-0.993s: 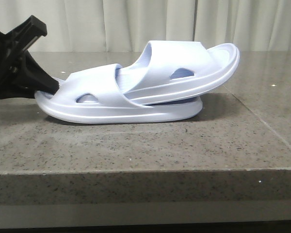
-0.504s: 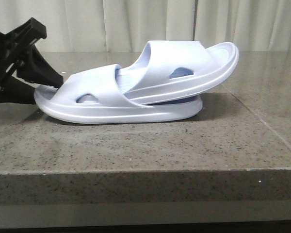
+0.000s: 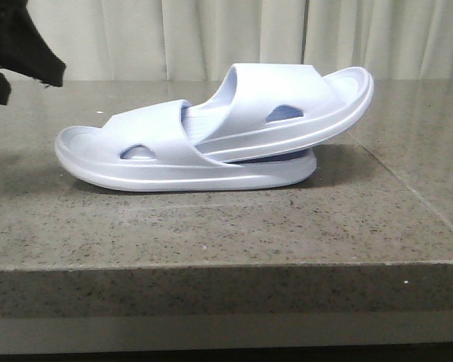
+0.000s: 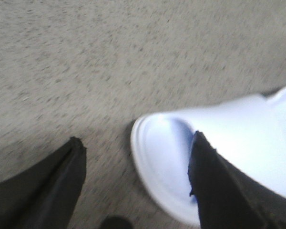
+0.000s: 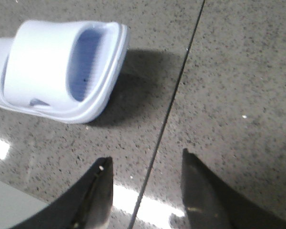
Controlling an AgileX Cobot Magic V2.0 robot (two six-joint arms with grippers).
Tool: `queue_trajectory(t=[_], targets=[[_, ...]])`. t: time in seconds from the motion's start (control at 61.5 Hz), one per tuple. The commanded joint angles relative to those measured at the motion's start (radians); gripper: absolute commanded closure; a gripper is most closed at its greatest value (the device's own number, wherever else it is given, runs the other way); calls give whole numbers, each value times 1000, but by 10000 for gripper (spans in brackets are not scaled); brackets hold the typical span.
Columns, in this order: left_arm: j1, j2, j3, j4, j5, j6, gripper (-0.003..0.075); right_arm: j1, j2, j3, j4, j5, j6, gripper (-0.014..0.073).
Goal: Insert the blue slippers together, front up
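The blue slippers [image 3: 211,136] lie nested on the counter [image 3: 226,226] (upper one tilted), both end effectors, left [image 4: 136,179] and right [image 5: 145,191], spread and empty.

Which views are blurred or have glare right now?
Left wrist view: motion-blurred, the lower slipper's rim smeared, countertop grain streaked. Right wrist view: mostly sharp; bright glare patches on the counter near the right gripper, and the upper slipper casts a dark shadow. Front view: crisp, evenly lit, soft shadow under the blue slippers; left gripper is a dark shape at the corner.
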Motion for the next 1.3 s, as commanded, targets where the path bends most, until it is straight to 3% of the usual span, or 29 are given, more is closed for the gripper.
queue_trajectory(t=[0.0,0.163,0.325,0.553,0.862,0.993,1.22,1.286], targets=[[-4,-71,-61,287,70,-228,259,56,-43,-83,-180,7,165,251],[-4,-169,-81,608,211,-450,260,133,-124,-105,-426,39,342,287],[-4,-296,-81,768,345,-564,260,143,-228,-98,-463,100,377,287],[-4,-500,-20,776,364,-567,260,143,-438,-33,-463,110,377,287],[-4,-656,62,769,287,-567,272,143,-588,10,-463,108,377,288],[-4,-658,85,769,278,-567,403,143,-593,10,-463,108,377,389],[-4,-658,89,769,256,-567,675,143,-593,10,-462,108,377,706],[-4,-658,89,769,236,-567,742,143,-593,11,-462,108,377,706]])
